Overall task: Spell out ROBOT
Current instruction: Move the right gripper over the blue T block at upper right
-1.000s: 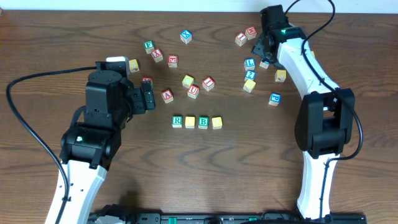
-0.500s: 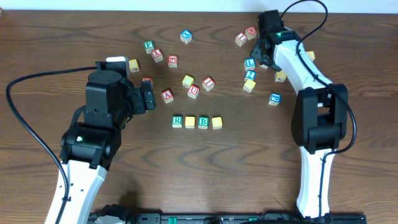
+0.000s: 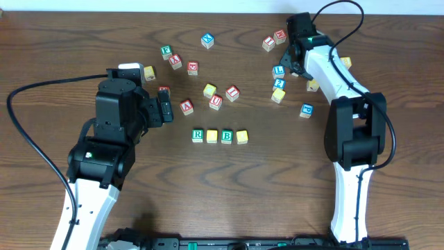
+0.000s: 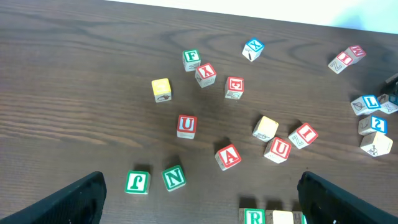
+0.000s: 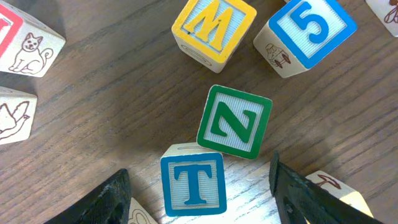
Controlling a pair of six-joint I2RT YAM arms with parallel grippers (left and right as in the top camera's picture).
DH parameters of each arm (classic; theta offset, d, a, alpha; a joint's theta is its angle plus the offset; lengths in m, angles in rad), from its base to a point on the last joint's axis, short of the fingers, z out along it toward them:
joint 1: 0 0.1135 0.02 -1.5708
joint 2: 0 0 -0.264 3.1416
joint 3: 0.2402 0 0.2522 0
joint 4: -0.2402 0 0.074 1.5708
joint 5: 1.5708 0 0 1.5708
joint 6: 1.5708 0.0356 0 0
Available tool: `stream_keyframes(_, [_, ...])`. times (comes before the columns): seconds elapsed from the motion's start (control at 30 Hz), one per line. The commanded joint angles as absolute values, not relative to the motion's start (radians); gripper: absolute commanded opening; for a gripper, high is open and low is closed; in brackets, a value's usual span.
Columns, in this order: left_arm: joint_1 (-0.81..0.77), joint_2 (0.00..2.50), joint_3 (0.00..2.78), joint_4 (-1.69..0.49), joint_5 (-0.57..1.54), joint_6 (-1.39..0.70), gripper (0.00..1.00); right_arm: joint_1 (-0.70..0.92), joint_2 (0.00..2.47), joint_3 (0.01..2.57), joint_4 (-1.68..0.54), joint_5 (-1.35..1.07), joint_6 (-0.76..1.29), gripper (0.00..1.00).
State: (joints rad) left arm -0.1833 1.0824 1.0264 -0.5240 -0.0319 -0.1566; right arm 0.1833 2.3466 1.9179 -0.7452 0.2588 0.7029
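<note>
A row of four blocks lies mid-table: green R point(image 3: 198, 135), a yellow block point(image 3: 212, 136), green B point(image 3: 227, 136) and another yellow block point(image 3: 241, 136). My right gripper point(image 3: 295, 61) is open at the far right cluster. In the right wrist view its fingers point(image 5: 199, 202) straddle a blue T block point(image 5: 193, 183), which touches a green N block point(image 5: 235, 121). My left gripper point(image 3: 165, 109) is open and empty, left of the row. In the left wrist view point(image 4: 199, 205) the R block point(image 4: 253, 217) shows at the bottom edge.
Loose letter blocks lie scattered across the far half of the table: a red A point(image 3: 186, 106), a red U point(image 3: 216, 101), a blue L point(image 3: 278, 71). A yellow M point(image 5: 213, 25) and a blue 5 point(image 5: 313, 28) lie just beyond the T.
My right gripper has moved slightly lower, over the right block cluster. The left arm and the row of blocks have not moved.
</note>
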Motion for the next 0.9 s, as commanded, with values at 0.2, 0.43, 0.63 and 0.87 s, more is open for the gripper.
stream_keyframes(0.2, [-0.18,1.077,1.029,-0.523,-0.037,-0.154,0.96,0.178,2.359,1.93,-0.744,0.282,0.694,0.66])
stream_keyframes(0.43, [-0.18,1.077,1.029,-0.523,-0.037,-0.154,0.96,0.184,2.359,1.92,-0.743,0.287,0.694,0.66])
stream_keyframes(0.63, [-0.18,1.077,1.029,-0.524,-0.037,-0.154,0.96,0.194,2.376,1.918,-0.745,0.286,0.694,0.66])
stream_keyframes(0.87, [-0.18,1.077,1.029,-0.523,-0.037,-0.154,0.96,0.198,2.391,1.918,-0.731,0.286,0.694,0.66])
